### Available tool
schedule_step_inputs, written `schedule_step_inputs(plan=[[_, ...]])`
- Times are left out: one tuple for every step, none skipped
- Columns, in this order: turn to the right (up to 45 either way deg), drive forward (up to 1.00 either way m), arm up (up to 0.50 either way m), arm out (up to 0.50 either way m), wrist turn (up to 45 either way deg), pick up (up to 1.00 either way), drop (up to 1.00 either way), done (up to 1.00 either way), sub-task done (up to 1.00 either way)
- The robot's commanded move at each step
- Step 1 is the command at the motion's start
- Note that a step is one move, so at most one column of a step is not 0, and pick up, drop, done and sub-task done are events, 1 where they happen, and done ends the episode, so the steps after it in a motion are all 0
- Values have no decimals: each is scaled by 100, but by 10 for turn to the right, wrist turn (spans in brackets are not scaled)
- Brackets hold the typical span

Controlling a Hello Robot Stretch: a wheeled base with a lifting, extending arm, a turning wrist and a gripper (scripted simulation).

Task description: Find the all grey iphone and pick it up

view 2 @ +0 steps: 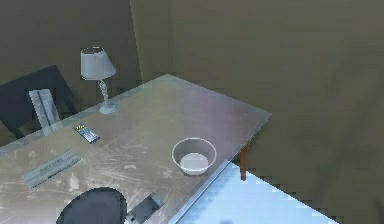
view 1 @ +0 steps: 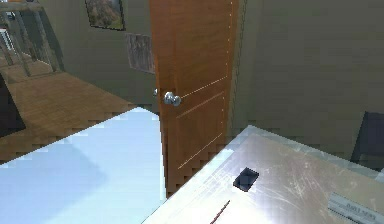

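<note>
Cannot tell the claw's state, nor any grasp. On the table (view 2: 150, 120) in the arm side view, near the bottom edge, a dark round shape (view 2: 92, 207), with a small grey piece (view 2: 145, 208) just beside it, too cut off to name. Farther out, a pale bowl (view 2: 194, 157) standing upright close to the table's near edge, above a reddish leg (view 2: 243, 160). Toward that view's left, a long grey bar (view 2: 55, 168) lying flat. Beyond it, a small flat phone (view 2: 87, 133), face up on the table and near the foot of a lamp (view 2: 98, 75); cannot tell whether grey all over. Lamp upright, with a pale shade on a thin stem. Behind the table's left end, a dark chair (view 2: 35, 95) with a grey upright panel (view 2: 42, 108) in front of it. In the forward view, at lower right, another stretch of scuffed metal tabletop (view 1: 290, 170), carrying a dark slab (view 1: 245, 179) lying flat near its edge, perhaps also a phone, and a thin red stick (view 1: 220, 212) nearer the bottom. Past the table's corner, a wooden door (view 1: 195, 90) with a round knob (view 1: 172, 98). Pale blue floor (view 1: 80, 170) to the left. On the far wall, a picture (view 1: 105, 12) and a brown board (view 1: 140, 52).
</note>
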Motion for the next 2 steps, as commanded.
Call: schedule_step_inputs(plan=[[0,0,26,0,0,0,0,0,0],[0,0,0,16,0,0,0,0,0]])
